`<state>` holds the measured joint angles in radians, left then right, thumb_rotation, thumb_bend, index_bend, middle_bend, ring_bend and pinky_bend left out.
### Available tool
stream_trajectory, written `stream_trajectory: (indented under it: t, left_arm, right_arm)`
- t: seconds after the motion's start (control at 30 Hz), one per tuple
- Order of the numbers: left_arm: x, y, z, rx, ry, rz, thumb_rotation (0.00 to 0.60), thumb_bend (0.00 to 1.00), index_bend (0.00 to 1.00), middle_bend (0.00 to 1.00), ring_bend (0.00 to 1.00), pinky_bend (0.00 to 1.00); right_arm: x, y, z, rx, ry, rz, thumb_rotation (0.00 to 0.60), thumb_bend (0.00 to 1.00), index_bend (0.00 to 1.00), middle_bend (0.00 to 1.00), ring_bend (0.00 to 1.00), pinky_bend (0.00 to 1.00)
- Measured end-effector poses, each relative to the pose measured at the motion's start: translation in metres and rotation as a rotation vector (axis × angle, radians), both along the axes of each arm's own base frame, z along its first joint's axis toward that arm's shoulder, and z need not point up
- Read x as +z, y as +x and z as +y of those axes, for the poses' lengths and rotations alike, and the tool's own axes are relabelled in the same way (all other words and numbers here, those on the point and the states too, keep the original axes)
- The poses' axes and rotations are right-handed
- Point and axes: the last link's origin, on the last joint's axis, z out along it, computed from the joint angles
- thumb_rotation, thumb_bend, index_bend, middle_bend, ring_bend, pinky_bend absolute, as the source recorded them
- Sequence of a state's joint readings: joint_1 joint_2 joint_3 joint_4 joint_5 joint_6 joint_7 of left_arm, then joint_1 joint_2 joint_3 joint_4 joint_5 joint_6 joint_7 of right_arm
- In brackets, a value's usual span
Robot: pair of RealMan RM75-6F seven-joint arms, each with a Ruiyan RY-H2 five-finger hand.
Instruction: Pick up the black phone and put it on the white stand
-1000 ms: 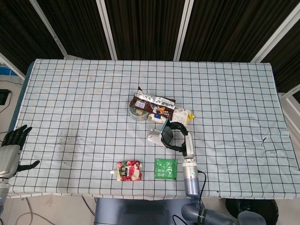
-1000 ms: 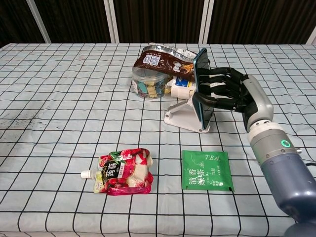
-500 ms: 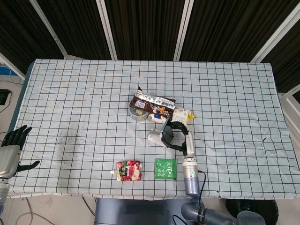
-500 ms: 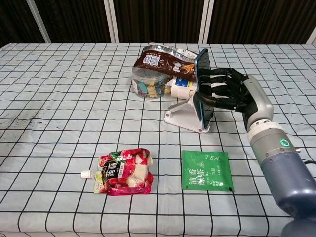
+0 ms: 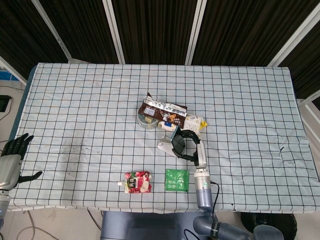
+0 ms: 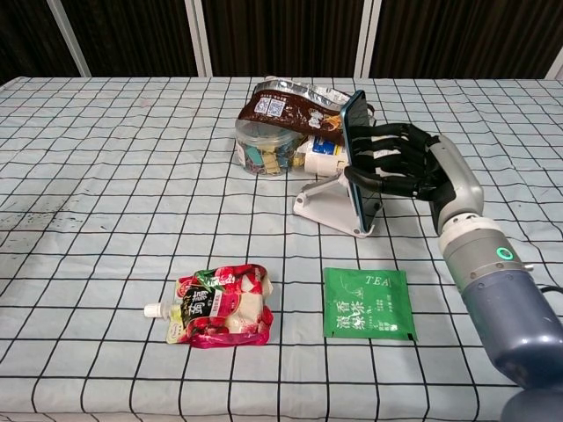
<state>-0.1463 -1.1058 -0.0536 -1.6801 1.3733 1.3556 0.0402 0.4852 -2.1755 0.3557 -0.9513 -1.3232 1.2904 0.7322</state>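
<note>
The black phone (image 6: 356,158) stands nearly upright on edge, leaning on the white stand (image 6: 327,204) near the table's middle. My right hand (image 6: 400,165) holds it from the right, fingers on its screen side. In the head view the phone (image 5: 176,140) and the white stand (image 5: 164,146) sit just below the snack pile, with the right hand (image 5: 189,145) beside them. My left hand (image 5: 14,155) hangs off the table's left edge, fingers apart, holding nothing.
A brown snack bag (image 6: 290,107), a clear tub (image 6: 264,149) and a white bottle (image 6: 324,158) crowd just behind the stand. A green tea sachet (image 6: 368,303) and a red pouch (image 6: 220,306) lie near the front edge.
The right hand has barely moved, and the phone leans against the stand much as before. The left hand has not moved.
</note>
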Motion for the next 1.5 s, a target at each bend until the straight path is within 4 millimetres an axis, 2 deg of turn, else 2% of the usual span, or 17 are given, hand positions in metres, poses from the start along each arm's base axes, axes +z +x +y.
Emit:
stream_trajectory:
  t: [0.2,0.47,0.7,0.97,1.17,1.23,1.4,1.5]
  left_arm:
    - [0.0003,-0.0001,0.0002,0.001,0.002,0.001,0.6,0.0,0.0,0.0,0.0,0.0]
    - [0.0002,-0.0002,0.0002,0.0,0.002,0.001,0.6,0.0,0.0,0.0,0.0,0.0]
    - [0.0005,-0.0003,0.0004,0.001,0.004,0.001,0.6,0.0,0.0,0.0,0.0,0.0]
    - [0.0008,-0.0003,0.0006,0.001,0.006,0.001,0.6,0.0,0.0,0.0,0.0,0.0]
    - [0.0009,-0.0003,0.0005,0.002,0.007,0.001,0.6,0.0,0.0,0.0,0.0,0.0]
    - [0.001,-0.0002,0.0005,0.001,0.008,0.001,0.6,0.0,0.0,0.0,0.0,0.0]
    - [0.0012,-0.0001,0.0003,0.0,0.009,0.0,0.6,0.0,0.0,0.0,0.0,0.0]
    - [0.0014,-0.0002,0.0,0.0,0.009,-0.001,0.6,0.0,0.0,0.0,0.0,0.0]
  right_arm:
    - [-0.0011,0.0005,-0.0002,-0.002,0.006,0.007,0.6,0.57,0.73,0.62,0.33,0.24]
    - [-0.0008,0.0009,-0.0003,0.0,0.008,0.013,0.6,0.36,0.62,0.52,0.24,0.21]
    - [-0.0013,0.001,0.0005,0.001,0.015,0.019,0.6,0.26,0.59,0.49,0.21,0.2]
    - [-0.0022,0.001,0.0014,0.002,0.024,0.031,0.6,0.11,0.45,0.38,0.1,0.18]
    - [-0.0025,0.0014,0.002,0.006,0.034,0.04,0.6,0.07,0.34,0.28,0.03,0.16]
    - [-0.0024,0.0019,0.0024,0.007,0.039,0.041,0.6,0.07,0.31,0.26,0.02,0.16]
    - [-0.0006,0.0028,0.003,0.009,0.039,0.052,0.6,0.06,0.16,0.13,0.02,0.16]
    - [0.001,0.0026,0.0032,0.006,0.033,0.06,0.6,0.06,0.12,0.09,0.01,0.16]
